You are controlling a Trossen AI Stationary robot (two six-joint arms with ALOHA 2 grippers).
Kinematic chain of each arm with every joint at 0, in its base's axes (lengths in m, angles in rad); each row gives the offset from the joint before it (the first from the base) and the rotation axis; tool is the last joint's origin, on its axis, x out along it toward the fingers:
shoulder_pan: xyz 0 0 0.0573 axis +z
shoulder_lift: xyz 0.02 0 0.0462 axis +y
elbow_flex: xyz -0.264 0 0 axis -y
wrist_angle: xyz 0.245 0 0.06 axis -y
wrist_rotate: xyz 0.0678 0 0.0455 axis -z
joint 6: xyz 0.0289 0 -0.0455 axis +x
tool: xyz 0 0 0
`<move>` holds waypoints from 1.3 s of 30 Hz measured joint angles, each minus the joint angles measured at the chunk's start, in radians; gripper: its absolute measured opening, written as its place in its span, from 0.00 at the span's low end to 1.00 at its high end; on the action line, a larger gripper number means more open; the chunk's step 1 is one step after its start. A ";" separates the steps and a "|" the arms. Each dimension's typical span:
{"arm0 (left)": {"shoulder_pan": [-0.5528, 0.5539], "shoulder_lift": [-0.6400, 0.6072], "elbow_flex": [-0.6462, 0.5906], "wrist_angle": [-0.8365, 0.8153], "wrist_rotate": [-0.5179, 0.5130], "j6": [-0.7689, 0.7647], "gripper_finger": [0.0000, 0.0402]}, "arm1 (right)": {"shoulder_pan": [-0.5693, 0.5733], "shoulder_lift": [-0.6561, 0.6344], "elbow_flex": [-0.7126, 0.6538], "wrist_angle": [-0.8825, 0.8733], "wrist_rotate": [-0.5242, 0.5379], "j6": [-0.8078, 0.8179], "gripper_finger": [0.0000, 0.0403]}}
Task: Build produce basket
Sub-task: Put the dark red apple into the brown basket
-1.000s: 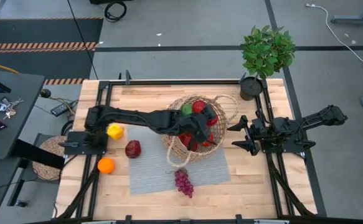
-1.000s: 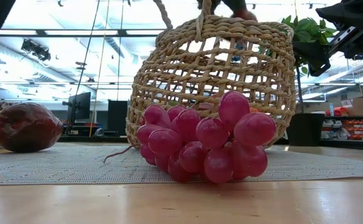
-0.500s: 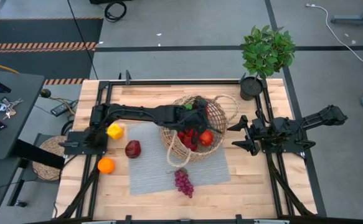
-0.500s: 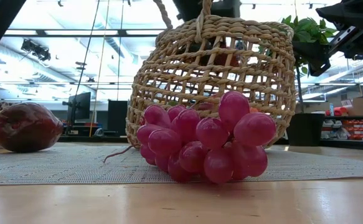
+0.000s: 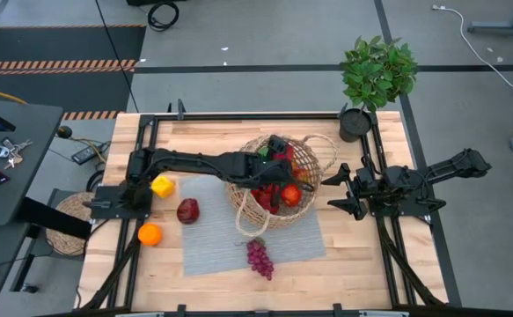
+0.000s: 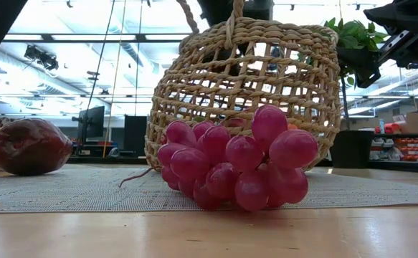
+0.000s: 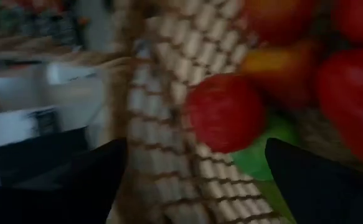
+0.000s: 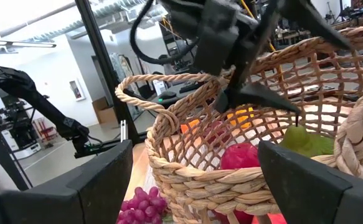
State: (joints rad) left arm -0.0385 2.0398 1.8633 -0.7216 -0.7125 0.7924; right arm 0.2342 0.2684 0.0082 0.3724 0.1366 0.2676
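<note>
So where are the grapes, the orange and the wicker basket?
grapes (image 5: 259,258), high view, middle of the bunch.
orange (image 5: 150,234), high view, its centre.
basket (image 6: 216,93), low view, woven side wall.

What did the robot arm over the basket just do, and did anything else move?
The left gripper moved down at the tan wicker basket and opened, letting go a red fruit that now lies inside. The right gripper, purple grapes, dark red apple, orange and yellow pepper stayed put.
</note>
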 joint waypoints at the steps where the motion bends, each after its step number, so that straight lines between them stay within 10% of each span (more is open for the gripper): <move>1: -0.010 -0.005 0.000 0.014 -0.042 0.001 0.97 | 0.000 0.000 0.000 0.000 0.000 0.000 0.86; 11: -0.113 -0.093 0.098 0.092 -0.322 0.056 0.96 | 0.000 0.000 0.000 0.000 0.000 0.000 0.86; 18: -0.216 -0.171 0.171 0.000 -0.342 -0.112 0.96 | 0.000 0.000 0.000 0.003 0.000 0.000 0.86; 30: -0.277 -0.315 0.171 -0.820 -0.318 -1.055 0.96 | 0.000 0.000 0.000 0.001 0.000 0.000 0.86; 39: -0.351 -0.450 -0.081 -0.845 -0.285 -1.340 0.96 | 0.000 0.000 0.000 0.001 0.000 0.000 0.86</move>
State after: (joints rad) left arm -0.3894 1.5901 1.7826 -1.5666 -0.9971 -0.5479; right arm 0.2344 0.2680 0.0082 0.3737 0.1368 0.2676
